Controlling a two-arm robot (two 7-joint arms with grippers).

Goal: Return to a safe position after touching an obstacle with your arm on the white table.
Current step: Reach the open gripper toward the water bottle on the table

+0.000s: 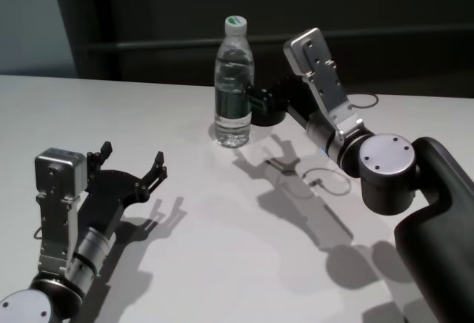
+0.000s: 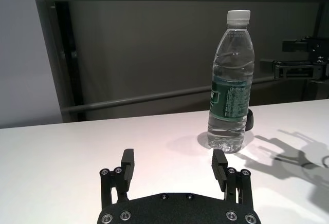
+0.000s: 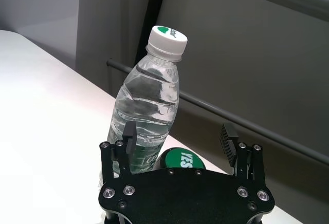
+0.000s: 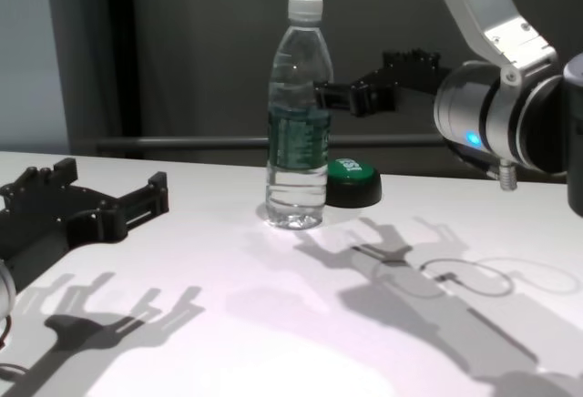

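A: Where does the bottle (image 1: 234, 86) stand at this moment?

B: Upright on the white bench (image 1: 185, 249), in the upper middle of the head view, with the green button (image 4: 352, 181) just behind it to the right in the chest view. It has not fallen.

A: And the right arm — has it gone away from it?

B: Not yet, I think. The right claw (image 4: 369, 90) hangs above the bench just beside the bottle's upper body, its fingers (image 3: 128, 136) spread and holding nothing. In the right wrist view one finger seems to lie against the plastic, but from this angle I cannot say if it touches or only stands in front.

A: So the touching part is done?

B: It looks to be at the touch or very near it — the return to a safe position remains to be made.

A: The left arm?

B: Parked at the lower left of the head view, left claw (image 1: 133, 164) spread wide and empty, well apart from the bottle.
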